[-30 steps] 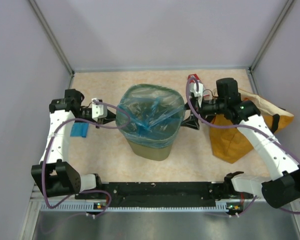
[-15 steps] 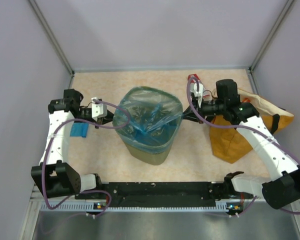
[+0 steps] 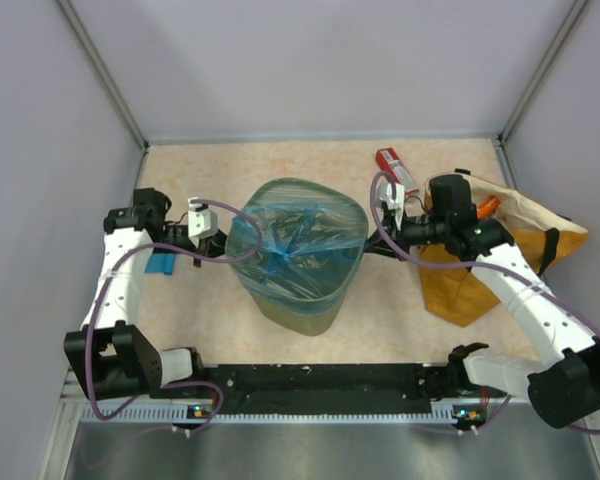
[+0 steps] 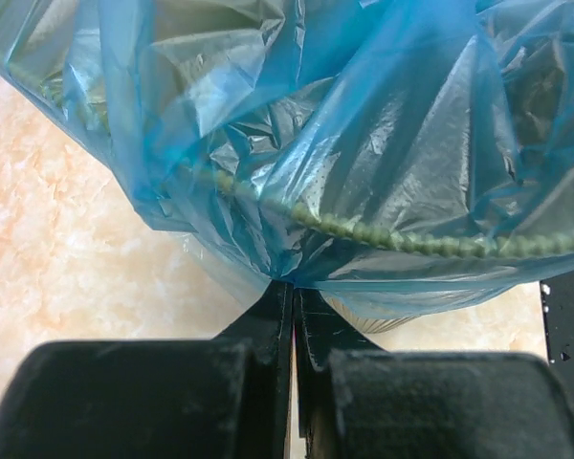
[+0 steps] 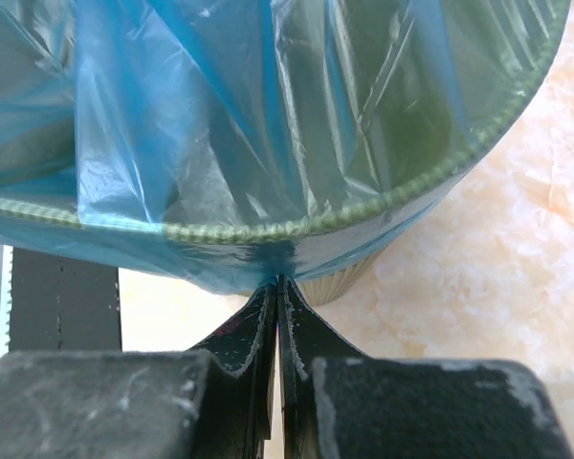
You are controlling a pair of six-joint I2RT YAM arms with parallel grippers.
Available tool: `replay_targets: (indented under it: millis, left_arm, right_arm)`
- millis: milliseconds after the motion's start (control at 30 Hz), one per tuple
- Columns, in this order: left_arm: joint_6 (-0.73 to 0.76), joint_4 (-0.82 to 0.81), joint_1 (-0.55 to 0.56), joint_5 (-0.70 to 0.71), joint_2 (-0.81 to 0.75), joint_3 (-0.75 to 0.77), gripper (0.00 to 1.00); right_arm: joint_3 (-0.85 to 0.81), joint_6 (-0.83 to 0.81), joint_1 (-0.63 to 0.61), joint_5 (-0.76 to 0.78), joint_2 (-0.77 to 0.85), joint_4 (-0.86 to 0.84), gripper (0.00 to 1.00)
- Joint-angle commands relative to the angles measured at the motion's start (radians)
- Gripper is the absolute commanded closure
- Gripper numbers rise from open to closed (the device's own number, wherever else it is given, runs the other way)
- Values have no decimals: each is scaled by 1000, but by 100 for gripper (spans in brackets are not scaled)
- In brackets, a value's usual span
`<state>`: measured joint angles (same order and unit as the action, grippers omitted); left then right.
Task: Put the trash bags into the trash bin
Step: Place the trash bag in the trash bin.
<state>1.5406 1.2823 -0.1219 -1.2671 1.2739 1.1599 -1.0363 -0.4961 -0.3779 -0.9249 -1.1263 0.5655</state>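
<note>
Bin lined; both bag hems gripped.
The trash bin (image 3: 298, 305) stands upright at the middle of the bench (image 3: 210, 330), between the arms. The big blue trash bag (image 3: 298, 240) sits inside it, with its film lapped over the rim. A mustard-orange sack (image 3: 460, 285) lies to the right. The left fingers (image 4: 266, 320) pinch the bag's hem just below the left rim, and the right fingers (image 5: 253, 325) pinch it at the right rim. A folded blue square (image 3: 161, 263) lies beside the left arm, and a red box (image 3: 388, 160) lies at the far side.
</note>
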Motion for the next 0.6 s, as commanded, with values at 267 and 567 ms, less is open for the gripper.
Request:
replay_targets:
  millis: [267,567]
  left_arm:
    - [-76,-98,13,-20,-33,-78,100]
    - [-74,-41,13,-15,-47,-37,99]
  right_arm:
    - [47,16,-19,-9,-17,-75,100]
    - [-11,15,-18,12,-38,154,39]
